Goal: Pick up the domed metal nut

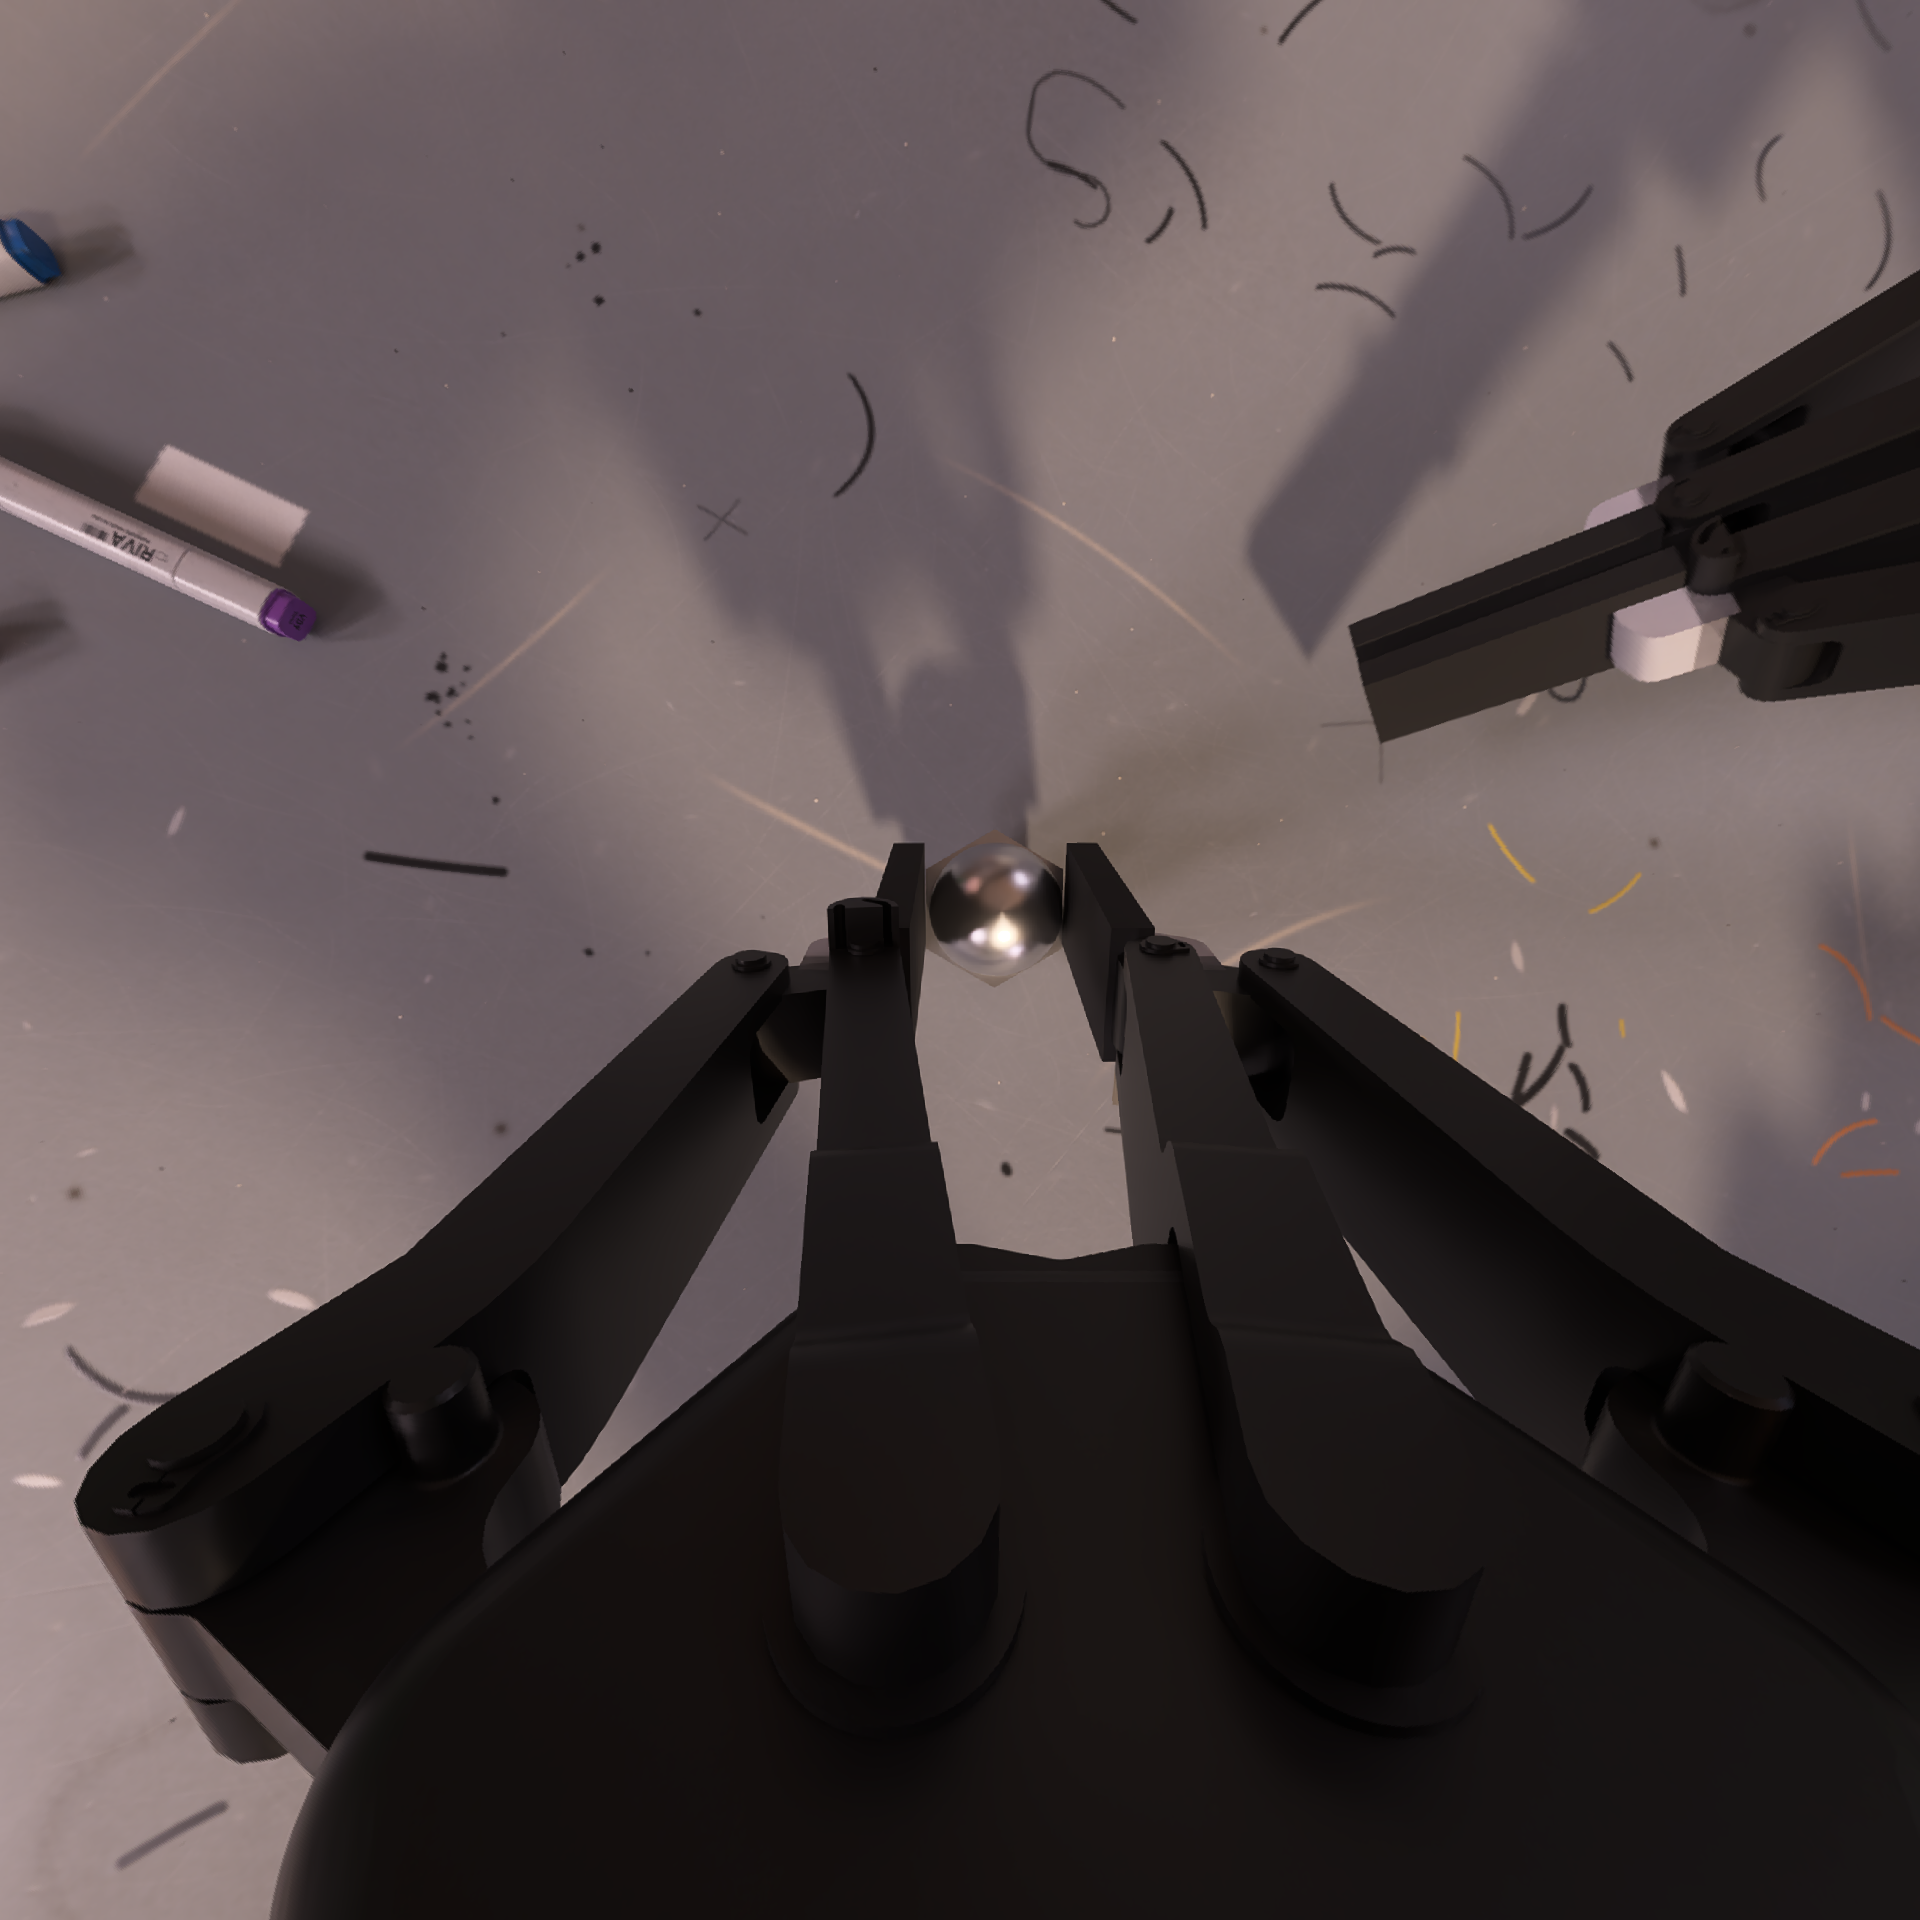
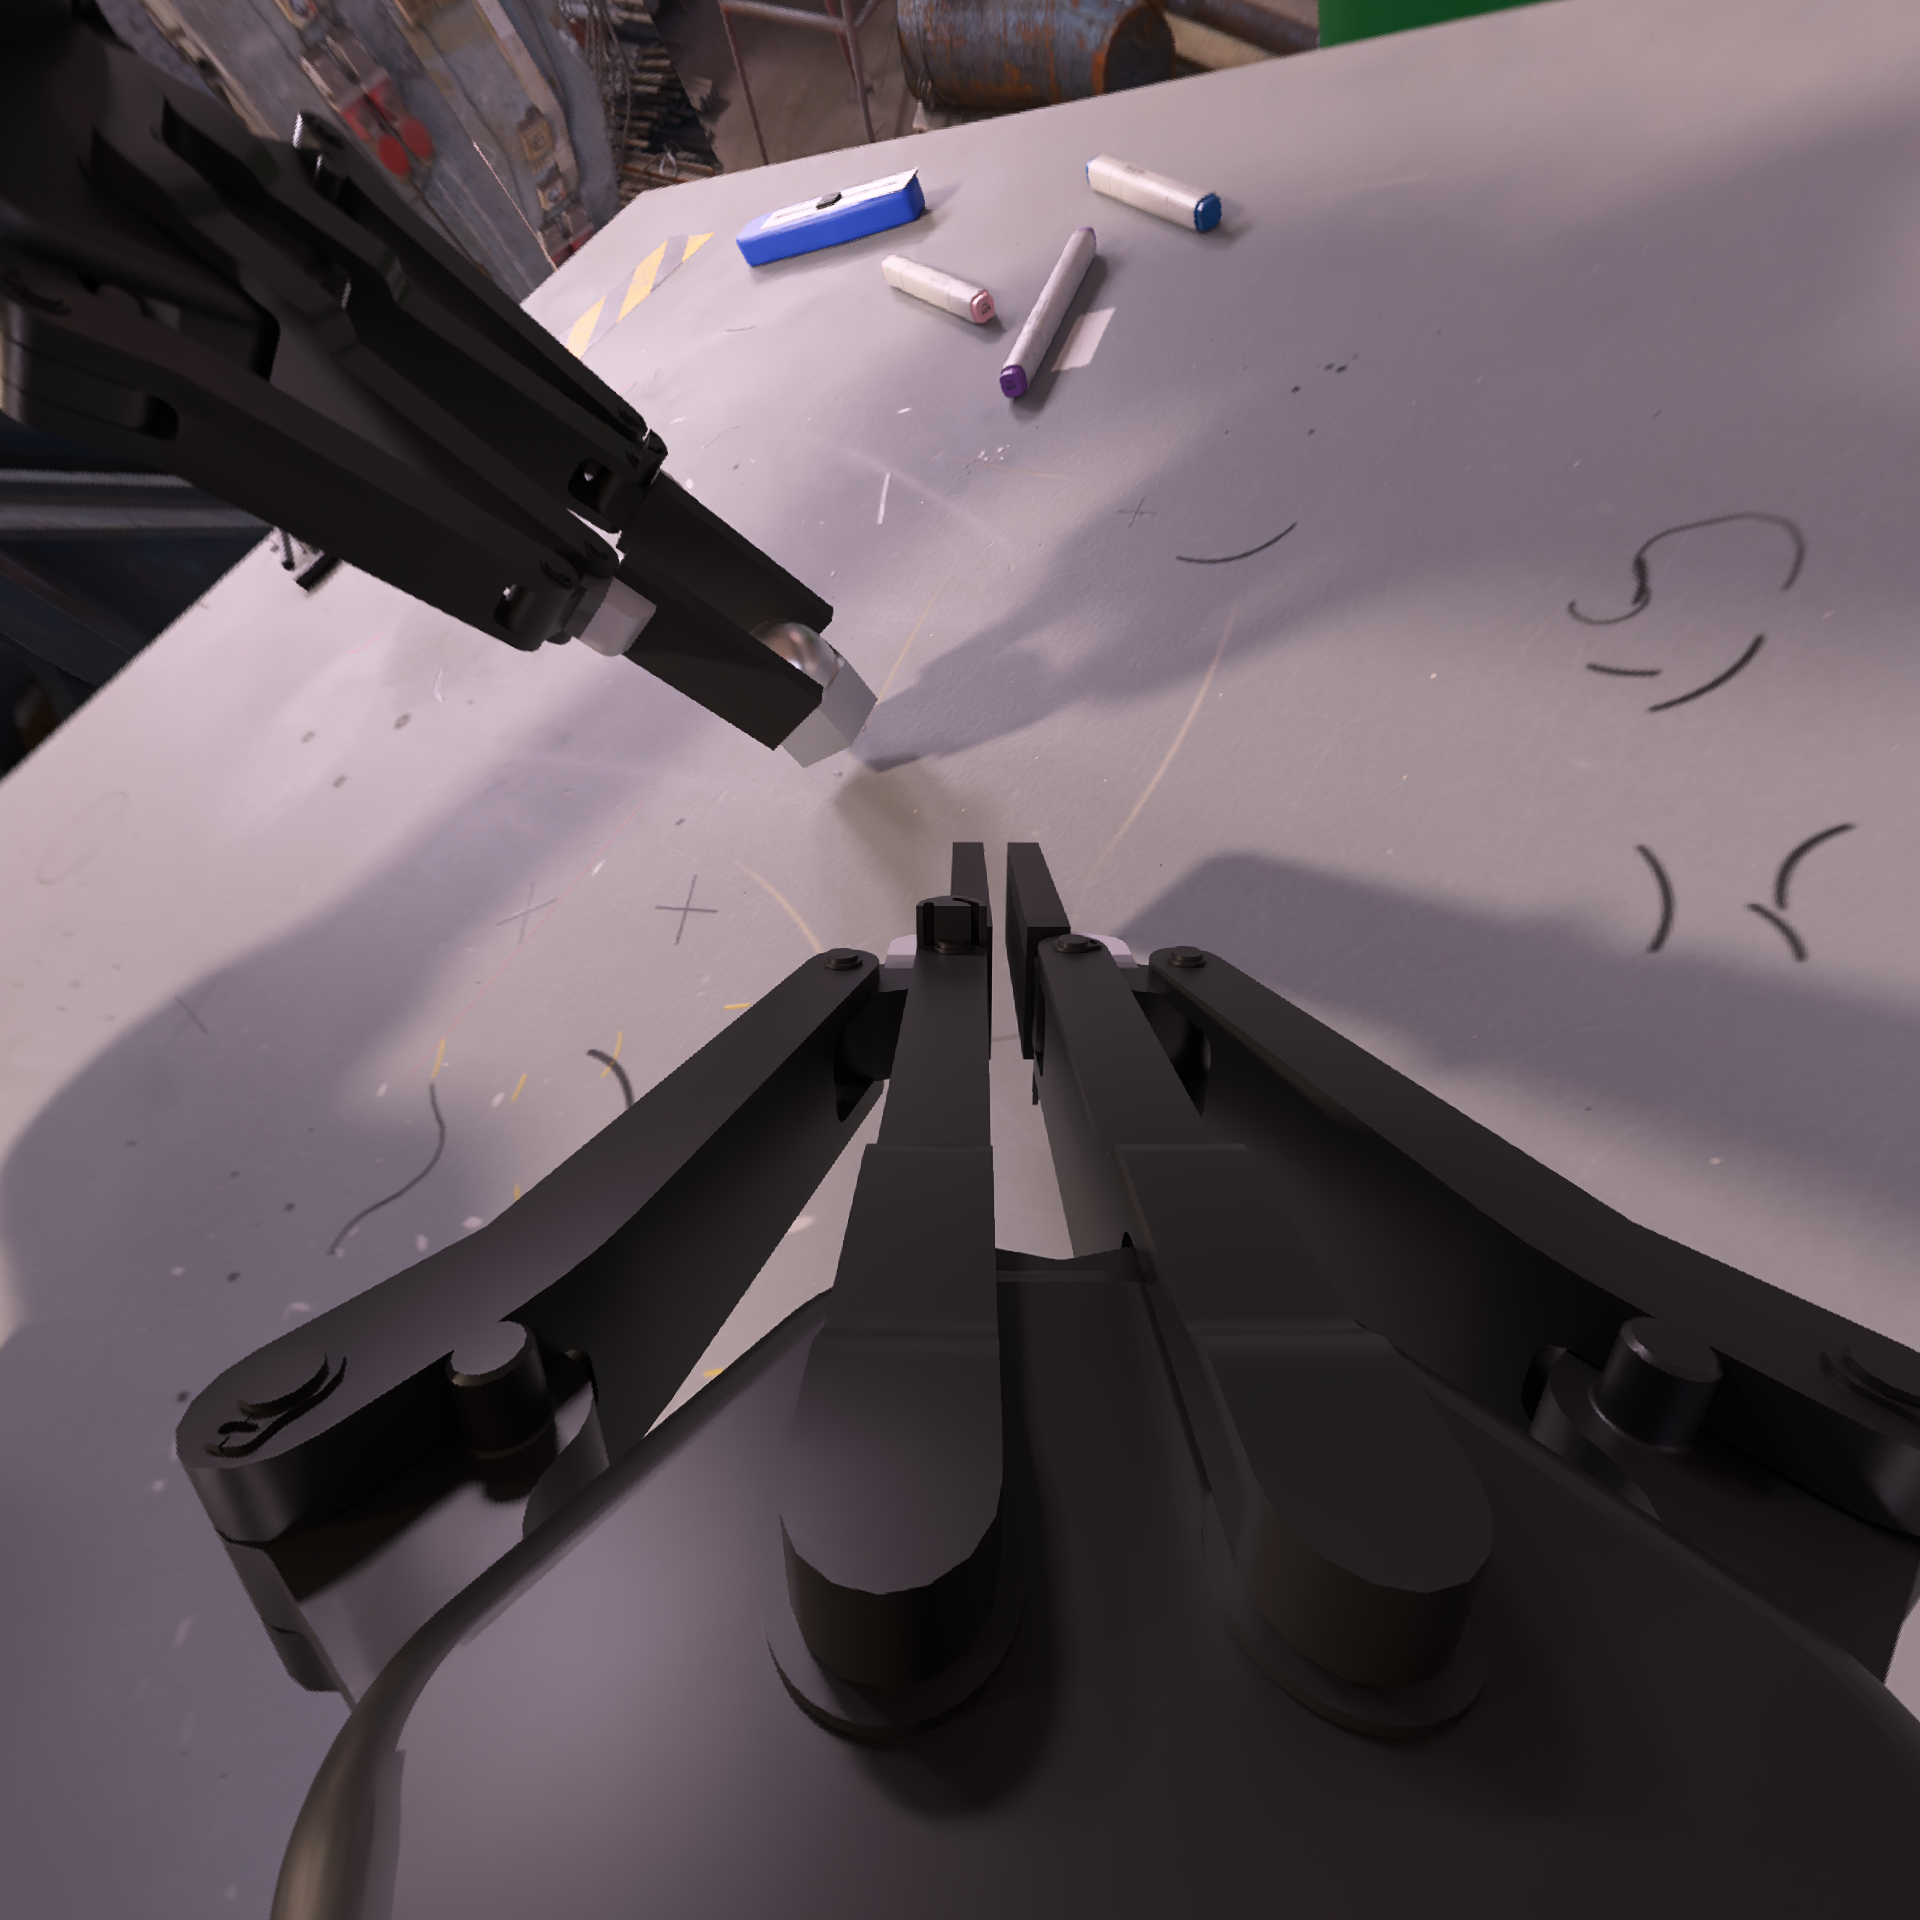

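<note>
The domed metal nut (image 1: 995,914) is shiny, with a round cap on a hexagonal base. My left gripper (image 1: 995,904) is shut on it, one pad on each side. In the right wrist view the left gripper (image 2: 821,675) comes in from the upper left and holds the nut (image 2: 821,665) a little above the grey table, its shadow just beneath. My right gripper (image 2: 995,873) is shut and empty, hovering over the table near the nut. It also shows at the right edge of the left wrist view (image 1: 1371,675).
A purple-capped marker (image 1: 156,551) and a blue-capped marker (image 1: 26,255) lie at the left. In the right wrist view they lie at the far side (image 2: 1049,312) with a pink-capped marker (image 2: 940,286) and a blue whiteboard eraser (image 2: 831,218). The table edge (image 2: 582,281) runs at the upper left.
</note>
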`<action>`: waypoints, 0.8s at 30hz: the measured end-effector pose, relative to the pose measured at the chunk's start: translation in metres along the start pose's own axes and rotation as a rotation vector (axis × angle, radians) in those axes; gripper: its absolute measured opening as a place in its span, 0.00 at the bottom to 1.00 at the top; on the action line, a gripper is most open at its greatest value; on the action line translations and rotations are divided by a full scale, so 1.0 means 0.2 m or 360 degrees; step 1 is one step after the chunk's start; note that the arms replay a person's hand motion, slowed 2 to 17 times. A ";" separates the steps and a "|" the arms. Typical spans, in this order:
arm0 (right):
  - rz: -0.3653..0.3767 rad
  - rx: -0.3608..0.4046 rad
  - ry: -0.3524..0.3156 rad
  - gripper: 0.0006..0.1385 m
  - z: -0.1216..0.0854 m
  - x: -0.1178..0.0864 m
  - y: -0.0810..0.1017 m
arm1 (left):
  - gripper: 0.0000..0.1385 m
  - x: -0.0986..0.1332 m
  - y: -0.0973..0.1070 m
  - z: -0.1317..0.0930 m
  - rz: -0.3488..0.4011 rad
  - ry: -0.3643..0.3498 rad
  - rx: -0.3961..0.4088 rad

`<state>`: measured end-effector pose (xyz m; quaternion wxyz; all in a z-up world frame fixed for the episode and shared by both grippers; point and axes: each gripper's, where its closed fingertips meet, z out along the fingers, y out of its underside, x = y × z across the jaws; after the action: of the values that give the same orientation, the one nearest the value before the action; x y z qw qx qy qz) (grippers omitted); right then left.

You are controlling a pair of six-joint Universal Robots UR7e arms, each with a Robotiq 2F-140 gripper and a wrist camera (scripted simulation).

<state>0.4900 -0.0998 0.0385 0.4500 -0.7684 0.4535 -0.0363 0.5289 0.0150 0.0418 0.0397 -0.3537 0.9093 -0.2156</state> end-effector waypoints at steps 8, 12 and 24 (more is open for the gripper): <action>0.0328 0.0019 -0.0302 0.09 0.03 -0.10 -0.02 | 0.26 0.05 -0.03 -0.01 -0.0118 0.0143 0.0126; 0.0524 0.0073 -0.0462 0.16 0.03 -0.15 -0.05 | 0.26 0.08 -0.06 -0.03 -0.0199 0.0229 0.0223; 0.0651 0.0093 -0.0532 0.39 0.06 -0.20 -0.06 | 0.26 0.12 -0.09 -0.05 -0.0365 0.0361 0.0406</action>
<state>0.4801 -0.0605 0.0540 0.5387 -0.6427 0.5176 0.1699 0.5192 -0.0091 0.0595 -0.0432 -0.4205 0.8271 -0.3706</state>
